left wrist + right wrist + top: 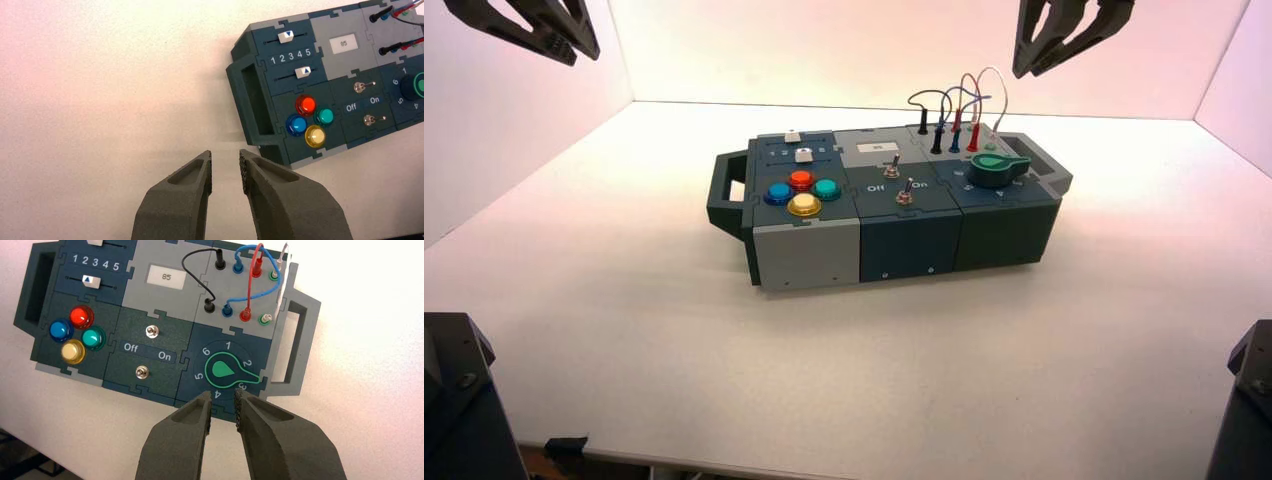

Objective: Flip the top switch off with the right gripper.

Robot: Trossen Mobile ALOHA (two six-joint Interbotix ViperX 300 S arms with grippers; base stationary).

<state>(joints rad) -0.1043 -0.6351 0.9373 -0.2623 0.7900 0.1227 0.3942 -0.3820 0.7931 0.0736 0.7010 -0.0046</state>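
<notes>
The top switch (151,330) is a small silver toggle on the box's dark green middle panel, just below the white label plate (166,276) reading "85". In the left wrist view the top switch (359,87) leans toward the "On" side. My right gripper (223,396) hangs high above the box's right end (1036,68). It is open and empty, and in its wrist view its tips frame the box's near edge by the knob, well away from the switch (892,163). My left gripper (225,155) is raised at the far left (579,55), open over bare table.
A second silver toggle (141,372) sits below the "Off"/"On" lettering. The green knob (227,371) points near 3. Plugged wires (250,285) arch over the grey panel behind it. Coloured buttons (77,335) and two sliders (92,281) fill the left end. White walls enclose the table.
</notes>
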